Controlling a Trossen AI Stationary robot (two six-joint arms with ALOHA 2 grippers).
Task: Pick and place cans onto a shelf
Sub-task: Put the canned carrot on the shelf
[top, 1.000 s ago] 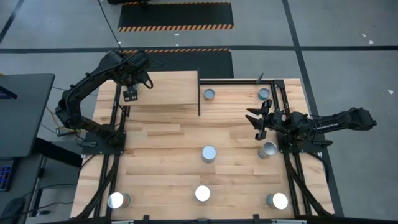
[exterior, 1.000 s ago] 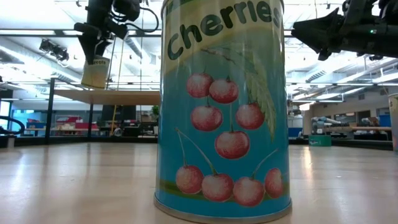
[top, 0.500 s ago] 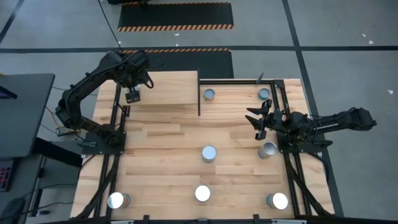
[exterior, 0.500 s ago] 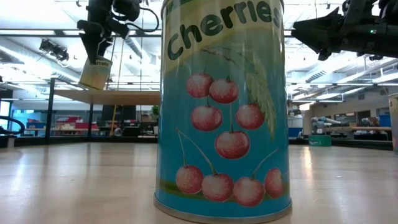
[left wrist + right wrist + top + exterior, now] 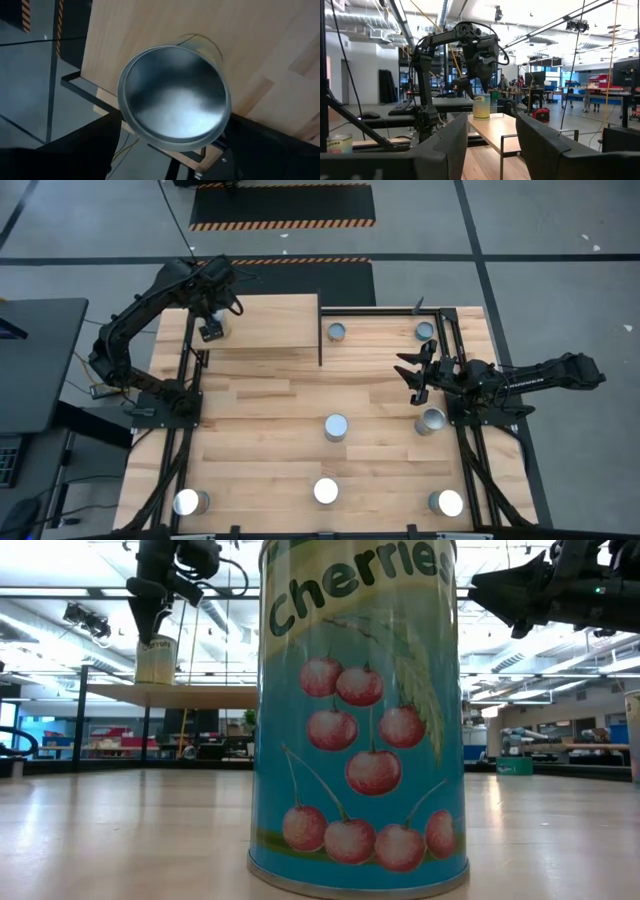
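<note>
Left gripper [image 5: 211, 330] at upper left of the high view holds one can [image 5: 155, 661] between its wide-set jaws, right at the left end of the shelf [image 5: 270, 320]. In the low view the can stands upright, long axis vertical, silver top up toward the wrist, base at or just touching the board; can't tell if it's fully set down. No other can sits on the shelf, so this looks like the first placement, nearly done but not released. Seven cans remain on the table [image 5: 260, 420]. Right gripper [image 5: 408, 377] waits mid-right, jaws partly open and empty.
</note>
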